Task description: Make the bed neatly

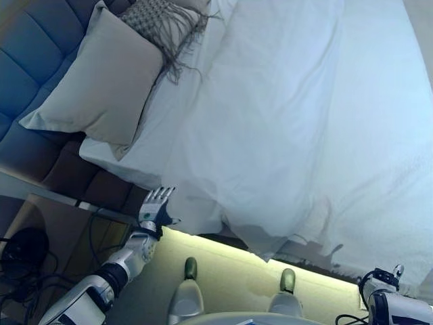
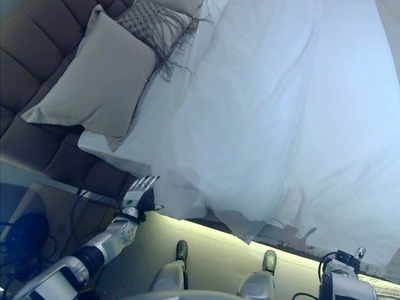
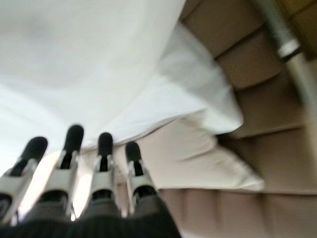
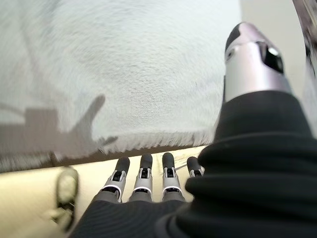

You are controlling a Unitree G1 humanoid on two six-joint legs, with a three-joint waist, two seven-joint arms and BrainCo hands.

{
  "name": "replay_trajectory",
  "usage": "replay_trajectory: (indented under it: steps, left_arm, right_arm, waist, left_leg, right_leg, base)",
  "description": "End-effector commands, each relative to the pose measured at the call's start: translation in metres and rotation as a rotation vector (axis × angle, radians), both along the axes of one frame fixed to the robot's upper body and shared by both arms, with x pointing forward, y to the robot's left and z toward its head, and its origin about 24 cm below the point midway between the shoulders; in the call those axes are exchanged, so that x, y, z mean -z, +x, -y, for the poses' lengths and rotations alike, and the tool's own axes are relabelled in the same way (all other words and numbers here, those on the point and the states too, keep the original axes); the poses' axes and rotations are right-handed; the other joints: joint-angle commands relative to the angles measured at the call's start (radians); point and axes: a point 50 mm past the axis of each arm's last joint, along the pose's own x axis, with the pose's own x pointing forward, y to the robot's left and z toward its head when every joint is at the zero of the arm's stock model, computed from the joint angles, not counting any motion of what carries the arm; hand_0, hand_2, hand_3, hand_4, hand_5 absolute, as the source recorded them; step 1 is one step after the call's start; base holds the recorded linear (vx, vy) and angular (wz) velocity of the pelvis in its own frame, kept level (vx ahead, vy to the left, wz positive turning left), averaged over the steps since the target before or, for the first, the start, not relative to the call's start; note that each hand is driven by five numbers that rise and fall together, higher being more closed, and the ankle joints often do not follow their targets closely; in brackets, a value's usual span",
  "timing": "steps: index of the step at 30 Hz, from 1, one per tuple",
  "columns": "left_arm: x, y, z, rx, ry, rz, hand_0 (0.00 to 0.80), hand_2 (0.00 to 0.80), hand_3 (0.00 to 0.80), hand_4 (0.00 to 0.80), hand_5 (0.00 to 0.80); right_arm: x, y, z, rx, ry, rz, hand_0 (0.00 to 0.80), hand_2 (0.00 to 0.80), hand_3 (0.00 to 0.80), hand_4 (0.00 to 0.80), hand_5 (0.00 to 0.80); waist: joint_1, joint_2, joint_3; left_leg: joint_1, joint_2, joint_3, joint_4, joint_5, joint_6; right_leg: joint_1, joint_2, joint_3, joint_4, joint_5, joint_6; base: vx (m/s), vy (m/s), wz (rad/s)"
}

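Note:
A white duvet (image 1: 284, 122) covers the bed, creased, with its near edge hanging over the side. A grey-white pillow (image 1: 101, 81) leans on the padded headboard (image 1: 27, 74), with a fringed patterned cushion (image 1: 159, 17) beside it. My left hand (image 1: 157, 203) is open, fingers straight, beside the bed just below the duvet's corner and holds nothing. Its wrist view shows the fingers (image 3: 74, 148) clear of the duvet edge (image 3: 74, 49). My right hand (image 4: 143, 181) is open and empty below the duvet's hanging edge (image 4: 124, 74), and barely shows at the lower right of the eye view (image 1: 387, 281).
A bedside table (image 1: 47, 217) with a dark object (image 1: 24, 247) stands left of the bed. A lit strip of floor (image 1: 230, 264) runs along the bed's side.

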Motion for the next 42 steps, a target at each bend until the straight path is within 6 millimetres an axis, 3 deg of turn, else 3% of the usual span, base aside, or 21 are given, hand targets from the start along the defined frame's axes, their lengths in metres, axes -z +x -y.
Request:
replay_trajectory:
  steps: [1,7,10,14,20,24,27,29,34,35,36,42]
  left_arm:
    - [-0.01,0.011,-0.027,-0.14,-0.058,0.025,0.0,0.0,0.0,0.0,0.0]
    - [-0.025,0.025,-0.004,-0.099,-0.197,0.101,0.0,0.0,0.0,0.0,0.0]
    - [-0.047,0.043,0.015,-0.057,-0.314,0.188,0.0,0.0,0.0,0.0,0.0]
    - [-0.067,0.051,0.028,-0.022,-0.441,0.242,0.0,0.0,0.0,0.0,0.0]
    - [-0.086,0.05,0.022,0.006,-0.487,0.299,0.0,0.0,0.0,0.0,0.0]
    - [-0.091,0.05,0.016,-0.006,-0.527,0.321,0.0,0.0,0.0,0.0,0.0]
    - [-0.095,0.053,0.016,-0.023,-0.538,0.349,0.0,0.0,0.0,0.0,0.0]
    - [-0.102,0.054,0.01,-0.039,-0.534,0.359,0.0,0.0,0.0,0.0,0.0]
    - [-0.111,0.053,0.002,-0.064,-0.521,0.377,0.0,0.0,0.0,0.0,0.0]
    - [-0.111,0.053,0.002,-0.065,-0.52,0.381,0.0,0.0,0.0,0.0,0.0]
    - [-0.112,0.053,0.003,-0.064,-0.521,0.382,0.0,0.0,0.0,0.0,0.0]
    - [-0.111,0.05,0.004,-0.055,-0.528,0.398,0.0,0.0,0.0,0.0,0.0]
  right_arm:
    - [-0.005,0.016,-0.001,-0.142,-0.052,0.002,0.0,0.0,0.0,0.0,0.0]
    - [-0.015,0.058,-0.016,-0.306,-0.097,0.065,0.0,0.0,0.0,0.0,0.0]
    - [-0.026,0.094,-0.034,-0.538,-0.221,0.027,0.0,0.0,0.0,0.0,0.0]
    - [-0.05,0.129,-0.043,-0.741,-0.41,-0.028,0.0,0.0,0.0,0.0,0.0]
    - [-0.073,0.154,-0.043,-0.833,-0.498,-0.022,0.0,0.0,0.0,0.0,0.0]
    - [-0.072,0.15,-0.035,-0.868,-0.498,-0.121,0.0,0.0,0.0,0.0,0.0]
    - [-0.055,0.112,-0.01,-0.861,-0.473,-0.189,0.0,0.0,0.0,0.0,0.0]
    - [-0.045,0.093,-0.005,-0.858,-0.423,-0.217,0.0,0.0,0.0,0.0,0.0]
    - [-0.032,0.073,-0.005,-0.883,-0.358,-0.268,0.0,0.0,0.0,0.0,0.0]
    - [-0.031,0.074,-0.005,-0.887,-0.351,-0.271,0.147,0.147,0.147,0.147,0.147]
    - [-0.031,0.074,-0.006,-0.888,-0.346,-0.269,0.8,0.8,0.8,0.8,0.8]
    - [-0.037,0.086,-0.009,-0.879,-0.332,-0.189,0.8,0.8,0.8,0.8,0.8]
  waist:
    - [0.045,-0.011,0.012]
    - [0.068,0.018,0.062]
    - [0.084,0.03,0.116]
    - [0.099,0.047,0.175]
    - [0.127,0.042,0.236]
    - [0.135,0.037,0.262]
    - [0.123,0.034,0.277]
    - [0.12,0.021,0.282]
    - [0.12,-0.003,0.292]
    - [0.12,-0.004,0.294]
    - [0.12,-0.003,0.295]
    - [0.127,0.004,0.298]
  left_leg:
    - [0.006,0.0,-0.009,0.06,-0.046,0.046]
    - [-0.057,-0.03,-0.043,0.085,-0.043,0.056]
    - [-0.128,-0.054,-0.061,0.102,-0.03,0.063]
    - [-0.207,-0.079,-0.072,0.133,-0.016,0.07]
    - [-0.298,-0.093,-0.076,0.179,-0.002,0.078]
    - [-0.331,-0.095,-0.068,0.199,0.0,0.081]
    - [-0.352,-0.099,-0.063,0.208,0.0,0.083]
    - [-0.362,-0.097,-0.063,0.217,-0.001,0.085]
    - [-0.379,-0.093,-0.068,0.234,-0.001,0.085]
    - [-0.382,-0.092,-0.069,0.235,-0.001,0.085]
    - [-0.385,-0.093,-0.069,0.235,0.001,0.086]
    - [-0.399,-0.104,-0.073,0.234,0.005,0.089]
  right_leg:
    - [-0.062,-0.015,0.03,0.143,-0.04,-0.011]
    - [-0.108,-0.041,0.011,0.182,-0.048,-0.015]
    - [-0.172,-0.059,-0.006,0.205,-0.034,-0.013]
    - [-0.236,-0.074,-0.016,0.226,-0.017,-0.014]
    - [-0.303,-0.086,-0.028,0.256,-0.001,-0.001]
    - [-0.336,-0.081,-0.026,0.274,-0.001,0.002]
    - [-0.365,-0.076,-0.008,0.286,0.001,0.005]
    - [-0.369,-0.071,-0.008,0.287,0.003,0.008]
    - [-0.377,-0.058,-0.008,0.288,0.006,0.006]
    - [-0.379,-0.057,-0.007,0.288,0.006,0.006]
    - [-0.381,-0.057,-0.006,0.287,0.007,0.006]
    - [-0.388,-0.062,-0.016,0.279,0.013,0.006]
  base:
    - [0.034,0.049,0.0]
    - [-0.065,0.084,0.08]
    - [-0.163,0.07,0.35]
    - [-0.109,0.057,0.17]
    - [-0.061,-0.012,0.17]
    - [-0.029,0.002,0.18]
    - [-0.038,0.031,0.23]
    - [-0.008,-0.055,0.17]
    - [0.014,-0.061,0.01]
    - [0.0,0.0,0.0]
    - [0.0,0.0,0.0]
    - [0.005,0.004,0.02]
